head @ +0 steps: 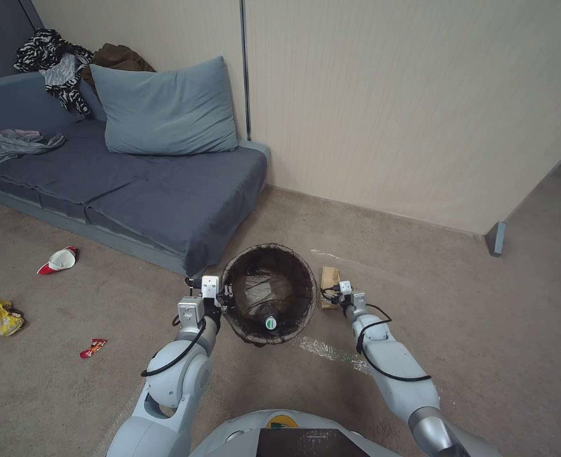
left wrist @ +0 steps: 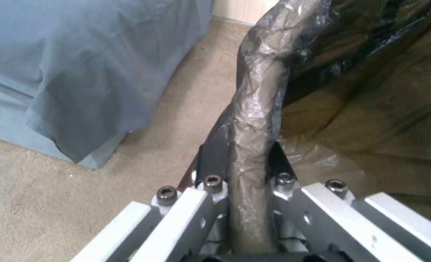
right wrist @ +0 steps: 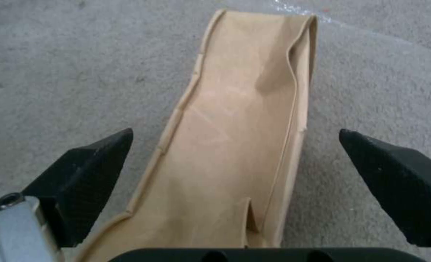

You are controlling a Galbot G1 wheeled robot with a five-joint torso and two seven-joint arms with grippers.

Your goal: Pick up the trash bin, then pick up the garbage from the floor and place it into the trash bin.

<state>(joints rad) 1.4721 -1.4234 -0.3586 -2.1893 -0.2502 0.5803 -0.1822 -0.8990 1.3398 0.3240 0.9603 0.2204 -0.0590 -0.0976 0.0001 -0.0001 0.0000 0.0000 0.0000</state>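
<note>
The trash bin (head: 269, 293), lined with a dark bag, hangs above the carpet in front of the sofa; my left gripper (head: 224, 293) is shut on its near-left rim (left wrist: 254, 120). A clear bottle with a green cap (head: 271, 322) lies inside it. Just right of the bin, my right gripper (head: 332, 291) is open, low over a brown paper piece (right wrist: 239, 145) (head: 329, 279), one finger on each side of it. More garbage lies on the carpet to the left: a crushed red-and-white cup (head: 59, 259), a yellow wrapper (head: 7, 317) and a red wrapper (head: 93, 347).
A blue-grey sofa (head: 134, 184) with a pillow and clothes stands at the left, its corner close to the bin. A beige wall (head: 407, 114) runs behind. Open carpet lies to the right, and a passage shows at the far right.
</note>
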